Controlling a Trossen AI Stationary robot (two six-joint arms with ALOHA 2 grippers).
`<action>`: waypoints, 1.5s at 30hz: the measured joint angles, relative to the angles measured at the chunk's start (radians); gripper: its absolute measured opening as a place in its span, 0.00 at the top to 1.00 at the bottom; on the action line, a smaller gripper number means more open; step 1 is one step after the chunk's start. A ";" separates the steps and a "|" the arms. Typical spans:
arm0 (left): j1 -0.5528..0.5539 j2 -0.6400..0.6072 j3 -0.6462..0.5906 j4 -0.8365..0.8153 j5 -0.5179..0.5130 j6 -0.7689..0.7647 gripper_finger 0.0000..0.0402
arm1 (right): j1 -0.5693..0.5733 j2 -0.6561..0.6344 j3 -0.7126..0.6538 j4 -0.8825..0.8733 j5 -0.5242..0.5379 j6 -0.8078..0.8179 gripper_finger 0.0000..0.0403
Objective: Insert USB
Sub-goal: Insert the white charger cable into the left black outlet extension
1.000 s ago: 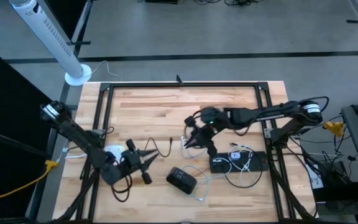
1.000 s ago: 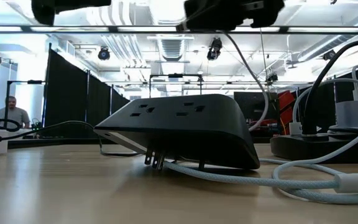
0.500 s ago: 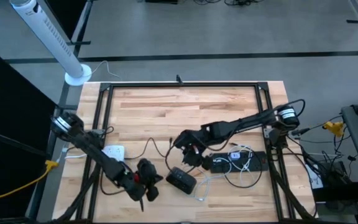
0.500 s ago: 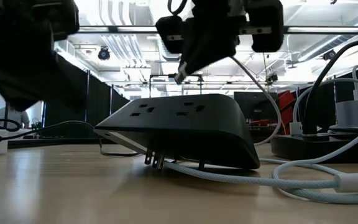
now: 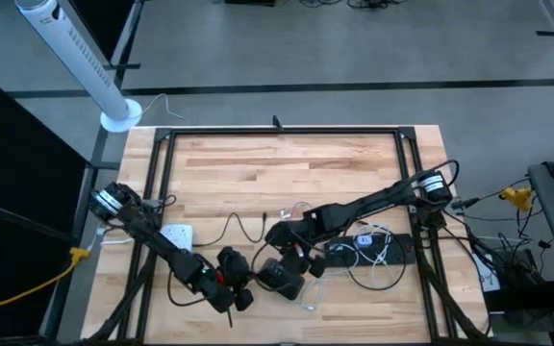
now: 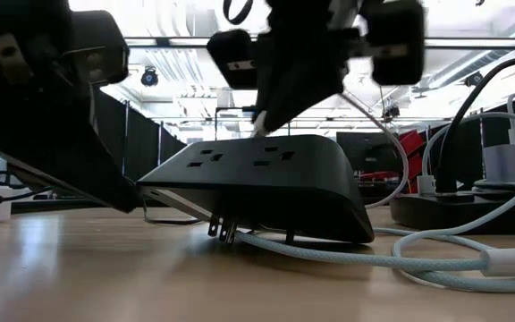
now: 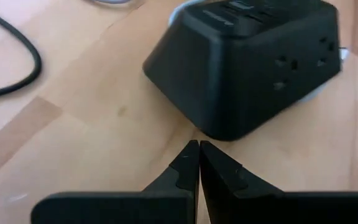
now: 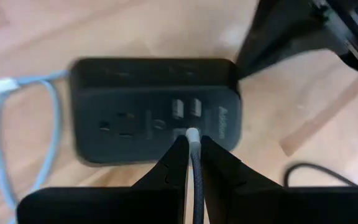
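While left claw (image 7: 199, 149) braces charger (image 7: 247, 62), right claw (image 8: 190, 144) pinching USB cable (image 8: 195, 180)

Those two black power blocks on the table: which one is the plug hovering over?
The small wedge-shaped block nearer the front edge; the right gripper holds the plug over it. The long strip lies off right.

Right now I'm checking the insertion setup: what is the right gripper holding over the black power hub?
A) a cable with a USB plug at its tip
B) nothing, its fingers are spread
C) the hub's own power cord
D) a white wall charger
A: in the right wrist view the right gripper pinches a dark cable whose pale plug tip hangs above the power hub and its USB ports.
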 joint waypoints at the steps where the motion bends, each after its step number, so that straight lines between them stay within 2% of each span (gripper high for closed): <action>1: 0.002 0.000 0.000 0.004 0.000 0.006 1.00 | 0.000 0.004 0.000 0.003 0.018 0.005 0.97; 4: 0.003 0.000 0.000 0.012 -0.011 0.021 1.00 | 0.001 0.016 0.010 0.014 0.047 0.008 0.97; 30: 0.007 0.000 -0.001 0.024 -0.027 0.039 1.00 | 0.032 0.010 0.014 -0.039 0.048 -0.060 0.97; 35: 0.007 0.000 -0.001 0.024 -0.026 0.039 1.00 | 0.032 0.010 0.014 -0.021 0.097 -0.062 0.97; 45: -0.007 0.009 -0.001 0.023 0.154 -0.073 1.00 | 0.032 0.010 0.014 -0.025 0.097 -0.065 0.97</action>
